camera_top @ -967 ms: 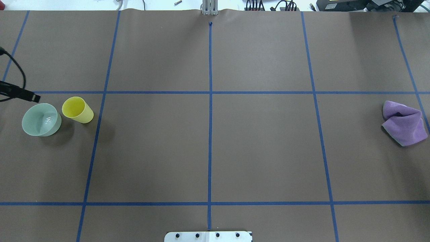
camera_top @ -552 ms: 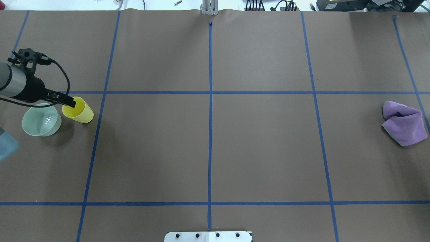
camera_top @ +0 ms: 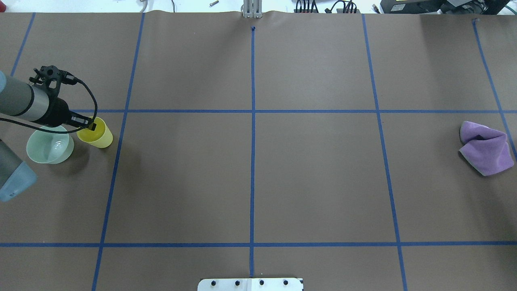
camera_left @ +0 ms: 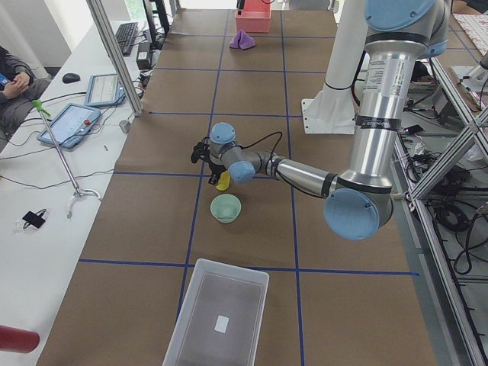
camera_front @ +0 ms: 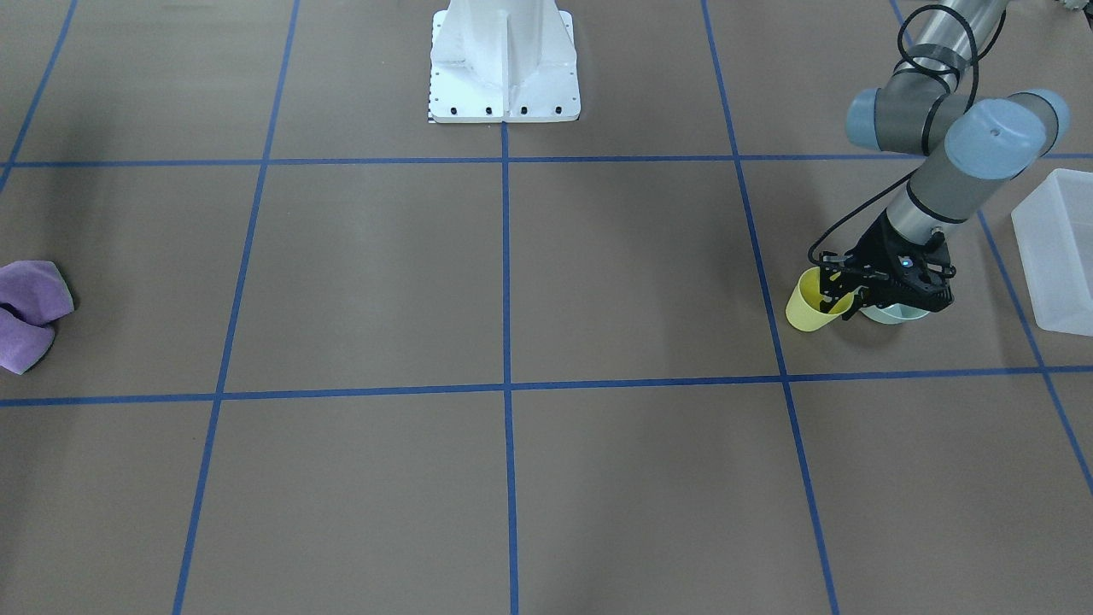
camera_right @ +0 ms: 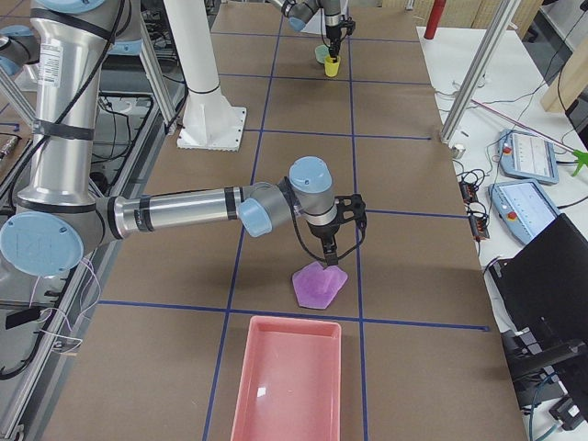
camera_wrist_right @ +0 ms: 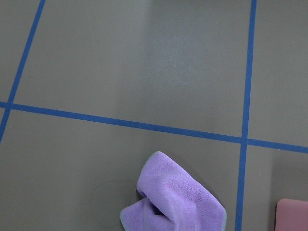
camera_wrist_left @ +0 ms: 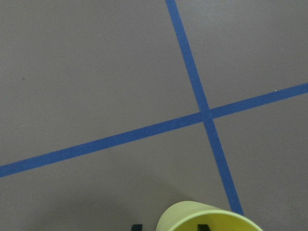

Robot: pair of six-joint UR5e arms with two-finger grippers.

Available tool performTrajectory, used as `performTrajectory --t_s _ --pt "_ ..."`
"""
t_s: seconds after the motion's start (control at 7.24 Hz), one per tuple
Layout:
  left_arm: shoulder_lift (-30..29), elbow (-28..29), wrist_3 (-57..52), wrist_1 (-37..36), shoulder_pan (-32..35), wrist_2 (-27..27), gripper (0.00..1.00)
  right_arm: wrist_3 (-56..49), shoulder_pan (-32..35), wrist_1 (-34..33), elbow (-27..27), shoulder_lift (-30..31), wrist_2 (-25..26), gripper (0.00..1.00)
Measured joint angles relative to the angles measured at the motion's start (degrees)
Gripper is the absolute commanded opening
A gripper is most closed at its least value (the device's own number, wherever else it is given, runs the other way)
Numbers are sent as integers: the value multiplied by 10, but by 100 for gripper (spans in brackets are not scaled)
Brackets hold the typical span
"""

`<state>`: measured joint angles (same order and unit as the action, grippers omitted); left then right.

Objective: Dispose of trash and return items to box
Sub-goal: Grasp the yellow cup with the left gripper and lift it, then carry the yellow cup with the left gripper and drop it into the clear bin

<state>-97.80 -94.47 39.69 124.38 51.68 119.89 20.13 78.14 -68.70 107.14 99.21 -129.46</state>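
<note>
Reaching in from the left edge, the left arm (camera_top: 24,106) has swung over the bowl (camera_top: 50,144) within the last second and brought the left gripper (camera_top: 89,124) down to the cup (camera_top: 99,137). Cup, bowl and cloth (camera_top: 486,148) lie where they lay before. From the wrist camera, the gripper shows at a narrow spread: one finger sits inside the yellow cup's rim, the other just outside its wall, with a sliver of space between them and the plastic. The cup stands upright on the brown worktop (camera_top: 315,173), mouth up, just right of the mint-green bowl and near a blue tape line (camera_top: 117,161). The frosted box (camera_left: 200,305) sits further left, apart from the bowl. At the far right of the worktop the purple cloth lies crumpled in deep folds. The right gripper (camera_right: 329,257) hangs raised off to the outer side of it, fingertips clear of the fabric; whether they are spread or closed cannot be told from the side view. A pink bin (camera_right: 285,377) rests just beyond the cloth, at the worktop's right end.
</note>
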Motion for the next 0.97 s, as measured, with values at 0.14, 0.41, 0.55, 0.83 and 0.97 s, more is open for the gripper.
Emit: performTrajectory --t_s 0.14,0.41,0.55,0.83,0.97 --pt "5 -18 -4 -4 11 25 0 0 0 1 0 0 0 100" --pt "19 -39 -82 -34 92 97 0 0 0 3 0 0 0 100" --pt "26 -41 -183 -81 155 123 0 0 0 4 0 0 0 100" --pt "29 -34 -465 -234 285 142 0 1 -2 4 -1 0 0 100" --pt "30 -11 -594 -286 336 143 0 1 -3 4 -2 0 0 100"
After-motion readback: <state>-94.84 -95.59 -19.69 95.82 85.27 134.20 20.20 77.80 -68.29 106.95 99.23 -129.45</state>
